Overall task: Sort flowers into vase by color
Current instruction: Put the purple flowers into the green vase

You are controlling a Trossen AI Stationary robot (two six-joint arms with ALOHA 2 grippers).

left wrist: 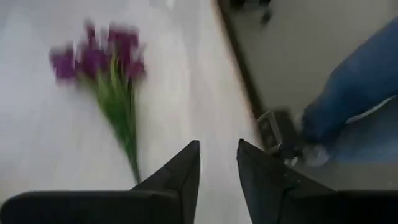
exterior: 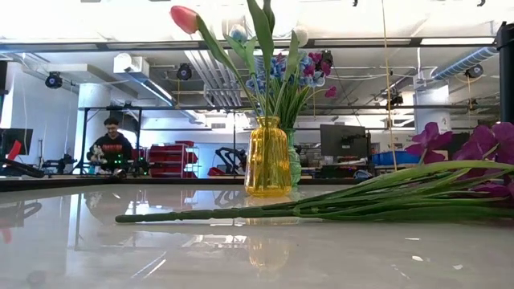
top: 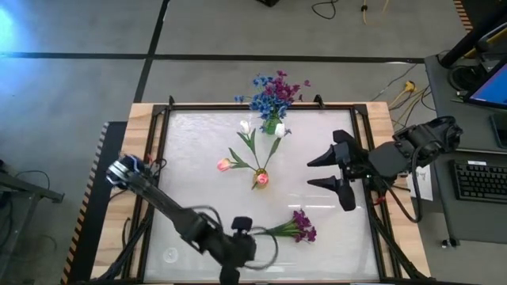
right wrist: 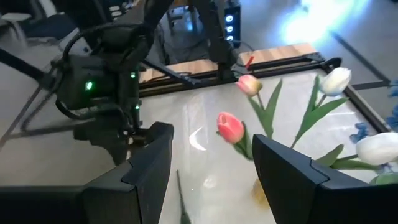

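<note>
A bunch of purple flowers lies flat on the white table near its front edge, blossoms toward the right and green stems toward the left. My left gripper hovers just past the stem end, open by a narrow gap with nothing between its fingers. A yellow vase at mid-table holds pink and white tulips. A green vase behind it holds blue and purple blossoms. My right gripper waits half open above the table's right side.
A black frame borders the table. A person's leg in jeans stands off the table's near edge by my left gripper. A keyboard and cables lie off to the right. Bare tabletop spreads between the purple bunch and the vases.
</note>
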